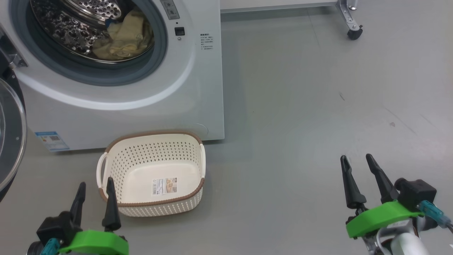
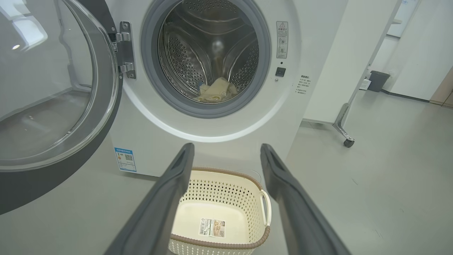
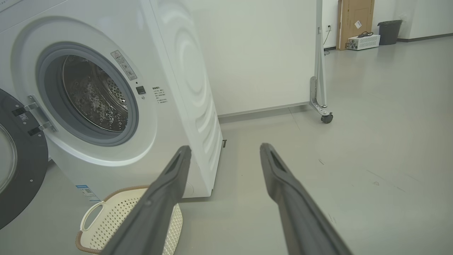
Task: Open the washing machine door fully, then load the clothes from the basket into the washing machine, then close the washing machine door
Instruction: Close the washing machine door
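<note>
The white washing machine [image 1: 198,92] stands at the upper left, and its door [image 2: 53,106] is swung wide open to the left. Pale cream-yellow clothes [image 1: 124,37] lie inside the steel drum; the same clothes [image 2: 216,91] show in the left wrist view. In front of the machine on the floor sits the cream basket [image 1: 155,141], empty apart from a label on its base. My left gripper [image 1: 95,184] hovers open just left of the basket's near corner. My right gripper [image 1: 357,157] is open over bare floor far to the right. The basket [image 3: 106,216] also shows in the right wrist view.
A wheeled metal frame leg [image 1: 350,21] of a white panel stands at the back right. The open door [image 1: 10,134] juts out at the left edge of the head view. A dark bin [image 3: 389,26] and a cardboard sheet stand by the far wall.
</note>
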Available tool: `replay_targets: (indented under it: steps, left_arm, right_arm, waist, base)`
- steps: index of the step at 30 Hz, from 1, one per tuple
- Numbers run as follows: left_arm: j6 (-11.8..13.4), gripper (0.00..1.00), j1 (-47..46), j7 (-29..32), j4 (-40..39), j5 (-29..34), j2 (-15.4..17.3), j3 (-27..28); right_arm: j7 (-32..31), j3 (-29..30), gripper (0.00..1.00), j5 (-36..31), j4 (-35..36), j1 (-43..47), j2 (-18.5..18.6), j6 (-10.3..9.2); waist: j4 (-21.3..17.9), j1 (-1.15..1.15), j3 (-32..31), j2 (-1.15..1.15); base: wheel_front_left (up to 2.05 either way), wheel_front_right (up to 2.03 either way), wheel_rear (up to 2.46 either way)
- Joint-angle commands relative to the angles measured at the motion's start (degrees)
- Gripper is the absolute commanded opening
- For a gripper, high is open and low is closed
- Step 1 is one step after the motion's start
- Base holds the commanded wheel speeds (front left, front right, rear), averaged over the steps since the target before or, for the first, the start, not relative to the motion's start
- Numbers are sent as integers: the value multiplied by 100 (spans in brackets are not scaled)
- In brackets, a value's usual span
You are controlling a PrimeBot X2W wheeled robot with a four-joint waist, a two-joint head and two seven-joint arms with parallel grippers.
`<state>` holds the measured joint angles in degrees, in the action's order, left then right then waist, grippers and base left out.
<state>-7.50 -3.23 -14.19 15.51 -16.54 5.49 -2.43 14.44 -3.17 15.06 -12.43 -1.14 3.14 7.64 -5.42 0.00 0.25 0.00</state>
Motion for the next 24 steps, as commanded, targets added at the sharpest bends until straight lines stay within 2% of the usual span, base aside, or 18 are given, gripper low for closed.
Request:
replay_targets:
  steps: [1,12,24]
  left_arm:
    - [1,100,-232,-81,-191,77,53,215]
    - [1,100,-266,-81,-167,120,22,203]
    - [1,100,-134,-81,-277,216,24,201]
  right_arm:
    - [56,-108,100,-13,156,-229,17,-15]
    - [56,-126,100,8,188,-174,10,-15]
    - [56,-348,100,103,209,-141,3,-15]
  waist:
    - [8,0,1,0]
    - [323,0,19,0]
    - [1230,0,4,0]
  base:
    - [0,0,0]
    - [0,0,0]
    - [0,0,0]
